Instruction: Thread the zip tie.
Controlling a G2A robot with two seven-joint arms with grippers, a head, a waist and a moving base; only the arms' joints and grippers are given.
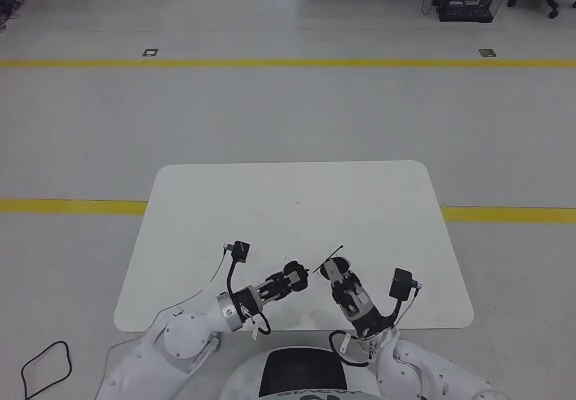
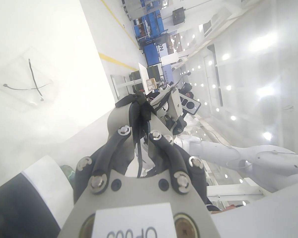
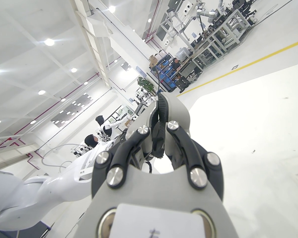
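And there it was: my right pincer [image 3: 160,101] was clamped narrow on the zip tie [image 3: 158,81], the thin black tail poking out past the fingertips. My left pincer [image 2: 139,111] sat just beside it, above the near edge of the white surface [image 1: 298,195], pinched tight on a black strand, the same tie as far as I could see. Farther out lay a clear bag [image 2: 15,70] with two more ties crossed inside.

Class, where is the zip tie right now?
In the top view, the zip tie sticks out of the right gripper, above the table's near edge, beside the left gripper.
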